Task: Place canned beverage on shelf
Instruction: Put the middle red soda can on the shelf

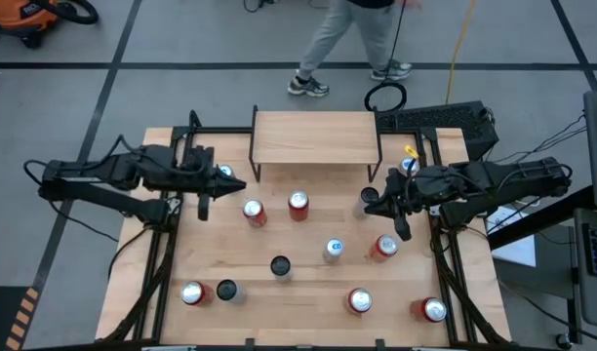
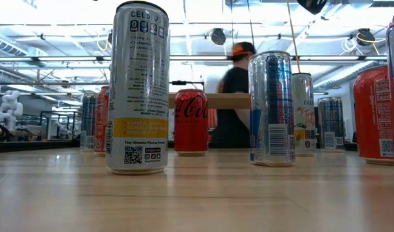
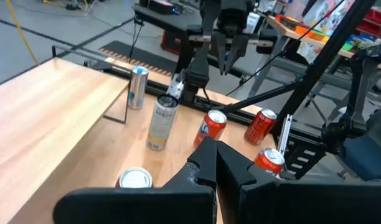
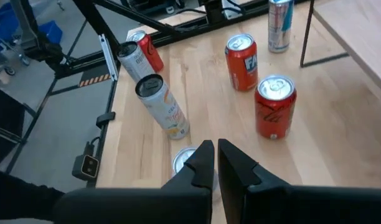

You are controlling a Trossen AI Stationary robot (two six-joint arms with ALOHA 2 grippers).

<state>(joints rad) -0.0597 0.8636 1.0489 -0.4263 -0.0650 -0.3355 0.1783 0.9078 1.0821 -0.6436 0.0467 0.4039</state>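
The shelf (image 1: 314,136) top is bare, so there is room to come down on it. Two red cans (image 1: 254,212) (image 1: 298,205) stand just in front of it, between the two tools.

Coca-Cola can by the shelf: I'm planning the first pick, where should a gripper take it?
Clamp the Coca-Cola can across its round side wall, about mid-height, descending from above: it stands upright, and the neighbouring can stands apart from it.

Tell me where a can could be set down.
The shelf top is wholly bare. On the table, a narrow strip of bare wood lies along the near edge; cans are spread out beyond it. The left pincer and right pincer hover, both shut, empty.
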